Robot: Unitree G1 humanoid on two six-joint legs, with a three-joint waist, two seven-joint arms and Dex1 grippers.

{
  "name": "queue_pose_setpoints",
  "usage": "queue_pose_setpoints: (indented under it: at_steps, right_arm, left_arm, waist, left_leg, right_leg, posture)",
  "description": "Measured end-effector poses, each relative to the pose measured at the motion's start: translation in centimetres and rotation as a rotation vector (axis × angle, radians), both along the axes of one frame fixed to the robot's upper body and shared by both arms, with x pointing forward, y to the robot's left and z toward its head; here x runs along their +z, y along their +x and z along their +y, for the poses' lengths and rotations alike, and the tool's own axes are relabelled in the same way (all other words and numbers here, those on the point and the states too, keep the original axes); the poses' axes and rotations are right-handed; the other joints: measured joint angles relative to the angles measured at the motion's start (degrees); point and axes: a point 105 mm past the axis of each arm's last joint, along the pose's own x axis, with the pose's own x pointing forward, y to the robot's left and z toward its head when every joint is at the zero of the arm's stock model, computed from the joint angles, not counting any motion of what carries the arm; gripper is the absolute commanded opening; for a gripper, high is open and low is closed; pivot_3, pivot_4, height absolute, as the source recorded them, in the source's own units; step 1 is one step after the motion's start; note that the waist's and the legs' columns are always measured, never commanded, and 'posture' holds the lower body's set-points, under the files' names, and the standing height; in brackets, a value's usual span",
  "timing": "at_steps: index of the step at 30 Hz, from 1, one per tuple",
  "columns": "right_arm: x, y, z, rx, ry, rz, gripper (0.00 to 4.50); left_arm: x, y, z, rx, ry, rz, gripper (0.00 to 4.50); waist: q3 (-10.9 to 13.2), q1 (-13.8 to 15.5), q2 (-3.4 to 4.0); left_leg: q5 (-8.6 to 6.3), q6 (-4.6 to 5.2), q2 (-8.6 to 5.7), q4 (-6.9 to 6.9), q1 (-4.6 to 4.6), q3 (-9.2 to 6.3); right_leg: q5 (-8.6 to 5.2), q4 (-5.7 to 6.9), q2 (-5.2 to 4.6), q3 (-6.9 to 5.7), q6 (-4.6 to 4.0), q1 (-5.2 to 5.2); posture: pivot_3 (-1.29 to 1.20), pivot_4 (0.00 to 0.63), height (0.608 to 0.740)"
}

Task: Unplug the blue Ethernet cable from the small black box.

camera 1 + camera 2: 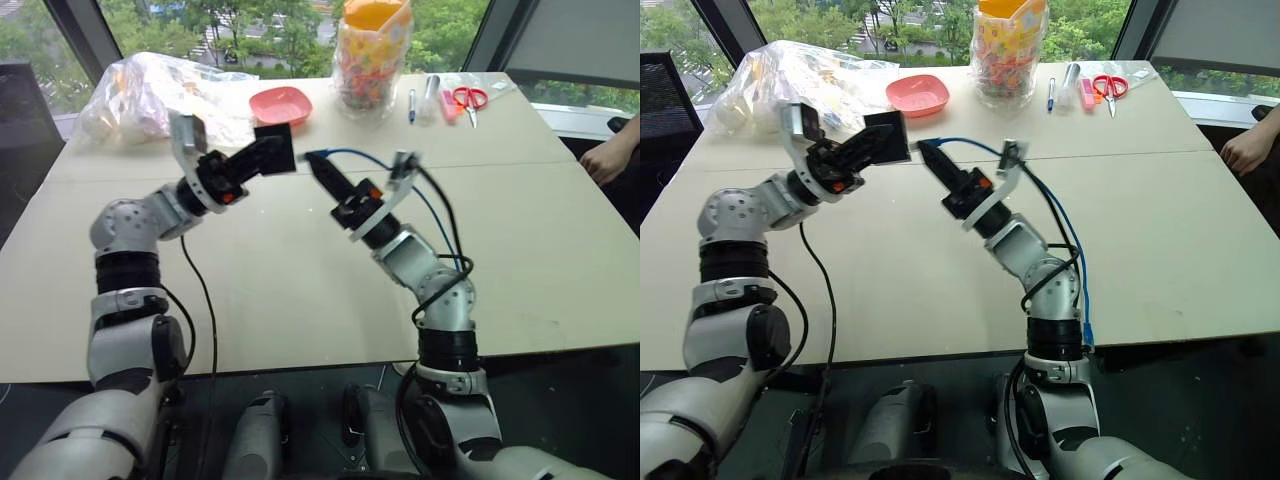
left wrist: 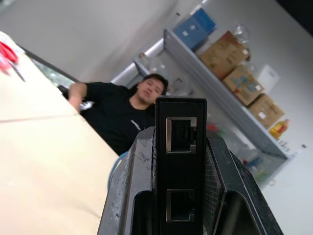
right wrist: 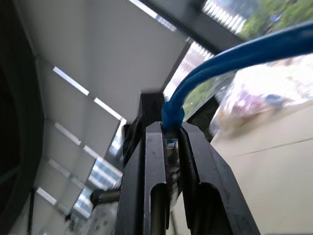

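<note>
Your left hand (image 1: 272, 153) is clamped shut on the small black box (image 1: 275, 149), holding it up above the bench (image 1: 300, 290) with both of its ports (image 2: 180, 135) bare. Your right hand (image 1: 318, 166) is closed tight on the plug end of the blue Ethernet cable (image 1: 352, 154), just beside the box but apart from it. From that hand the cable arcs back over the wrist and runs down toward the bench's near edge.

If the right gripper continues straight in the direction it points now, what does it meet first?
Probably the small black box, held up by the left gripper. The right gripper, shut on the blue Ethernet cable, points toward it across a small gap; depth is uncertain.
</note>
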Motion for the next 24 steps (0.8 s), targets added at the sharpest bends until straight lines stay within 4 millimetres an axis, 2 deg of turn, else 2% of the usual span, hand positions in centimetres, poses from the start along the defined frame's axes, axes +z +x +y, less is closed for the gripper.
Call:
queue_pose_setpoints:
  at_steps: [1, 3, 5, 7, 10, 12, 14, 16, 17, 19, 20, 22, 24]
  right_arm:
    - [-0.2, 0.9, -2.4, -0.074, -0.024, 0.012, 0.03]
    - [-0.3, 2.2, -5.6, -0.175, -0.066, 0.032, 0.03]
    - [0.1, 3.6, -7.3, -0.235, -0.156, 0.038, 0.03]
    - [1.7, 5.2, -7.8, -0.262, -0.285, 0.000, 0.03]
    - [4.8, 7.0, -7.5, -0.276, -0.441, -0.108, 0.03]
    - [7.5, 8.4, -7.4, -0.308, -0.547, -0.196, 0.03]
    - [10.0, 9.0, -7.1, -0.335, -0.601, -0.281, 0.03]
    - [11.0, 9.5, -6.5, -0.344, -0.638, -0.327, 0.03]
    - [10.8, 9.8, -6.2, -0.340, -0.647, -0.322, 0.03]
    - [8.4, 10.6, -5.3, -0.320, -0.676, -0.262, 0.03]
    - [6.6, 11.0, -4.8, -0.305, -0.697, -0.219, 0.03]
    - [1.3, 11.4, -3.7, -0.254, -0.749, -0.090, 0.03]
    - [-2.8, 11.3, -3.2, -0.218, -0.792, 0.017, 0.03]
  left_arm:
    - [0.3, 0.1, 1.7, 0.061, -0.003, -0.012, 0.52]
    - [0.7, 0.2, 3.8, 0.141, -0.006, -0.032, 0.52]
    - [0.8, 0.5, 4.6, 0.211, 0.011, -0.059, 0.52]
    - [0.0, 1.3, 4.1, 0.292, 0.100, -0.090, 0.52]
    - [-1.4, 1.7, 2.5, 0.320, 0.157, -0.109, 0.52]
    - [-2.0, 1.7, 1.5, 0.333, 0.162, -0.124, 0.52]
    - [-2.5, 1.7, 0.9, 0.350, 0.169, -0.135, 0.52]
    - [-2.9, 1.6, 0.6, 0.371, 0.177, -0.150, 0.52]
    - [-3.1, 1.6, 0.6, 0.394, 0.191, -0.157, 0.52]
    - [-3.7, 1.8, 0.4, 0.438, 0.245, -0.179, 0.52]
    - [-4.1, 1.9, 0.2, 0.455, 0.279, -0.187, 0.52]
    - [-4.7, 2.1, -0.6, 0.472, 0.351, -0.218, 0.52]
    - [-4.9, 2.2, -0.9, 0.493, 0.400, -0.252, 0.52]
  waist:
    - [0.0, 0.1, 0.00]
    - [0.0, 0.1, 0.02]
    - [0.0, 0.1, 0.05]
    - [0.0, 0.0, 0.07]
    - [0.1, 0.0, 0.11]
    - [0.1, -0.3, 0.11]
    - [0.1, -0.3, 0.10]
    - [0.1, -0.3, 0.08]
    - [0.1, -0.3, 0.08]
    - [0.0, -0.2, 0.05]
    - [0.0, -0.2, 0.05]
    - [0.0, 0.0, 0.05]
    - [0.0, 0.2, 0.05]
  left_leg:
    - [0.00, 0.00, -0.01, 0.00, -0.02, 0.01]
    - [-0.01, 0.00, -0.02, -0.02, -0.05, 0.03]
    - [-0.01, 0.00, -0.03, -0.03, -0.06, 0.05]
    - [-0.01, 0.01, -0.03, -0.04, -0.06, 0.08]
    - [0.00, 0.02, -0.04, -0.15, -0.10, 0.16]
    - [-0.03, 0.07, -0.10, -0.16, -0.19, 0.22]
    - [-0.09, 0.18, -0.09, -0.19, -0.22, 0.23]
    - [-0.11, 0.20, -0.06, -0.20, -0.22, 0.33]
    - [-0.11, 0.20, -0.04, -0.20, -0.22, 0.35]
    - [-0.11, 0.20, -0.04, -0.20, -0.19, 0.39]
    - [-0.11, 0.20, -0.04, -0.19, -0.19, 0.41]
    - [-0.09, 0.17, -0.04, -0.13, -0.21, 0.41]
    - [-0.08, 0.16, -0.04, -0.11, -0.22, 0.41]
  right_leg:
    - [-0.06, -0.05, -0.02, 0.00, -0.09, 0.00]
    - [-0.07, -0.12, -0.04, 0.00, -0.11, 0.00]
    - [-0.07, -0.18, -0.04, 0.00, -0.13, 0.00]
    - [-0.07, -0.18, -0.04, 0.01, -0.14, -0.01]
    - [-0.05, -0.20, -0.02, 0.07, -0.11, -0.09]
    - [0.06, -0.20, 0.03, 0.09, 0.08, -0.20]
    - [0.05, -0.21, 0.16, 0.11, 0.07, -0.22]
    - [0.13, -0.21, 0.25, 0.11, -0.06, -0.21]
    - [0.13, -0.21, 0.26, 0.10, -0.07, -0.21]
    - [0.14, -0.21, 0.24, 0.10, -0.08, -0.17]
    - [0.15, -0.22, 0.22, 0.10, -0.08, -0.17]
    - [0.16, -0.21, 0.16, 0.09, -0.07, -0.16]
    - [0.17, -0.13, 0.06, 0.09, -0.08, -0.17]
  posture:
    - [0.00, 0.150, 0.740]
    - [0.00, 0.150, 0.740]
    - [0.00, 0.150, 0.740]
    - [0.00, 0.150, 0.740]
    - [0.00, 0.150, 0.740]
    - [0.00, 0.150, 0.740]
    - [0.00, 0.150, 0.740]
    - [0.00, 0.150, 0.740]
    - [0.00, 0.150, 0.740]
    - [0.00, 0.150, 0.740]
    - [0.00, 0.150, 0.740]
    - [0.00, 0.150, 0.740]
    - [0.00, 0.150, 0.740]
